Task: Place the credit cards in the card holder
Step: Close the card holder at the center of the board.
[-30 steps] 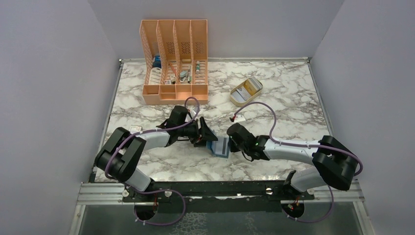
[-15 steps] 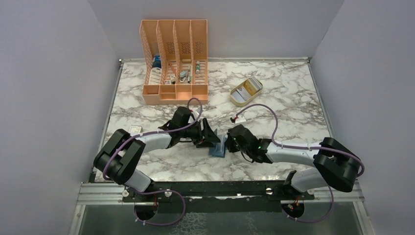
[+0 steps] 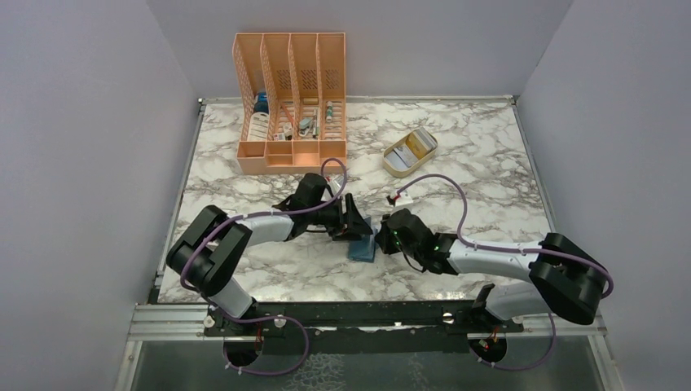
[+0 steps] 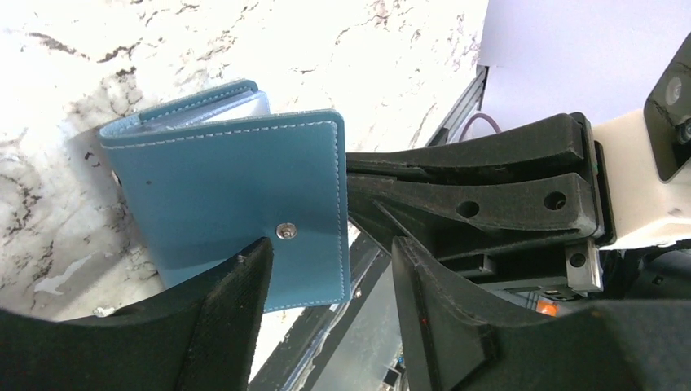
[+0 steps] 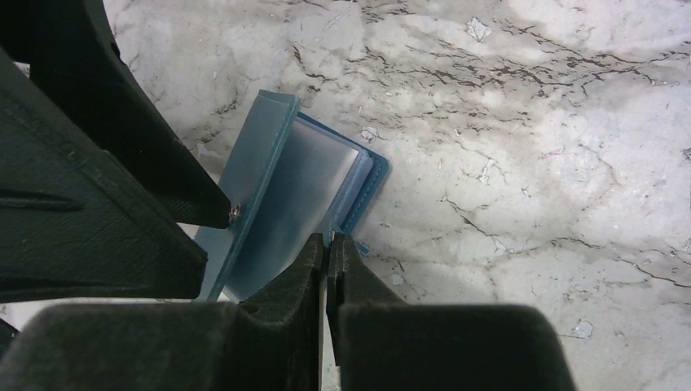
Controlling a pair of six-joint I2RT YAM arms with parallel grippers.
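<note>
The teal card holder (image 3: 363,247) stands partly open on the marble between my two grippers. In the left wrist view its outer cover (image 4: 236,187) shows a pale stud. My left gripper (image 4: 330,277) is open, and the cover's free edge lies between its fingers. In the right wrist view the blue-grey inside (image 5: 289,204) faces me. My right gripper (image 5: 327,240) is shut on the card holder's near edge. The left fingers (image 5: 122,171) touch the other cover. The credit cards (image 3: 417,145) lie in the beige tray at the back right.
The beige oval tray (image 3: 396,166) sits back right. A small white-and-red cable connector sits just behind the right gripper. An orange slotted file rack (image 3: 291,106) with several small items stands at the back. Grey walls close in the table.
My left gripper has moved right, up against the card holder. The card holder has gone from lying open to standing more upright and narrower. The right gripper has turned slightly.
</note>
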